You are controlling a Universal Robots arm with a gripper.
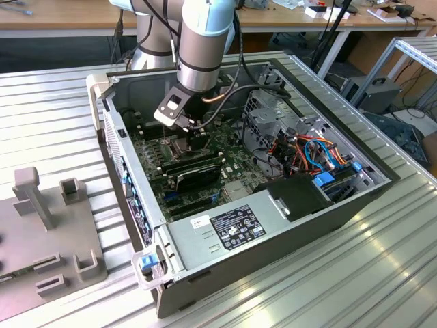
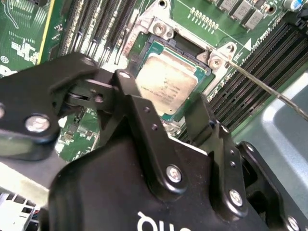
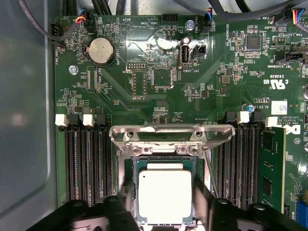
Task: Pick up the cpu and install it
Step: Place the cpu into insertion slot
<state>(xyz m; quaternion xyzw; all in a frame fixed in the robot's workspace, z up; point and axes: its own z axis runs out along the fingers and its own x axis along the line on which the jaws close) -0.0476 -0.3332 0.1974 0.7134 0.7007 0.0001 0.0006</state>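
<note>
Computer case of grey sheet metal [image 1: 273,263], one in all, lies open on its side on a ribbed aluminium table [image 1: 341,290] in the exterior view. One silver and pale blue robot arm [image 1: 201,48] reaches down into it, and its black gripper [image 1: 196,140] hangs just above the green motherboard [image 1: 235,174]. One grey power-supply box [image 1: 229,225] fills the near corner of the case. One grey plastic fixture plate [image 1: 48,236] lies on the table at the exterior view's left, well apart from the case.

In the second wrist view, the small square cpu with a dull silver top [image 2: 166,82] lies flat in the one silver-framed socket [image 2: 161,30]. The gripper [image 2: 163,92] stands over it with its two black fingers [image 2: 144,115] one on each side of the chip. They are closed on its edges, and they hold it. One thin metal lever rod [image 2: 260,84] runs slantwise beside the socket.

In the first wrist view, the cpu [image 3: 165,192] sits level in the socket, with the one silver hinged load plate [image 3: 171,134] swung open beside it. The gripper [image 3: 163,204] straddles the chip, closed on it. Two banks of black memory slots [image 3: 86,163] flank the socket, and one green memory stick [image 3: 272,163] stands in the outermost slot. One round silver coin cell [image 3: 102,50] sits on the motherboard [image 3: 144,103], well apart from the socket.
</note>
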